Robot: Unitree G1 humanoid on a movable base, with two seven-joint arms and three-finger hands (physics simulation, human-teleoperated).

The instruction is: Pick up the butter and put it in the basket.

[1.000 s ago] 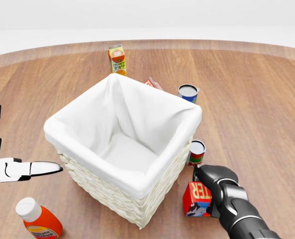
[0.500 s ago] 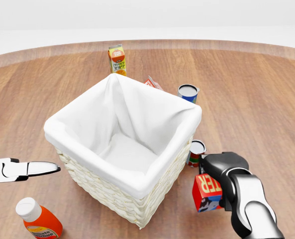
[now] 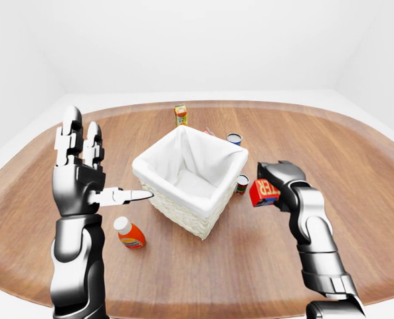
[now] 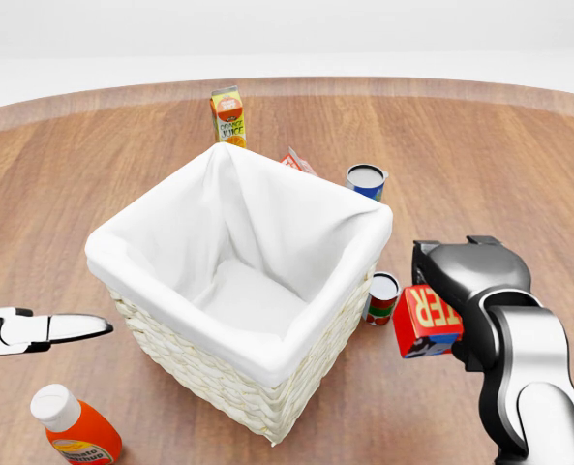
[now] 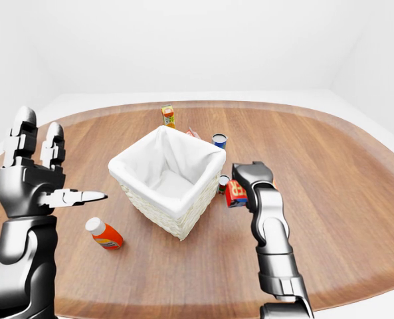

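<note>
Right hand (image 4: 439, 295) closed around the butter (image 4: 426, 321), a red box held clear of the bench (image 3: 356, 173), just right of the basket (image 4: 238, 281) rim and beside a small can (image 4: 382, 295) standing at the basket's right corner. Left hand (image 3: 84, 174) raised upright, fingers spread, holding nothing; one finger points toward the basket's left side. Head view only catches that white finger and part of the black hand at its left edge; the eye views show the whole left arm and the bench's curved edge all round. Head view shows the basket's white liner bottom, empty. Orange bottle (image 3: 128, 234) lies on the bench below left of the basket. Juice carton (image 4: 228, 115), a second can (image 4: 366, 180) and a small packet (image 4: 297, 161) sit above the basket. Wide bare bench right of the butter and along the bottom.
</note>
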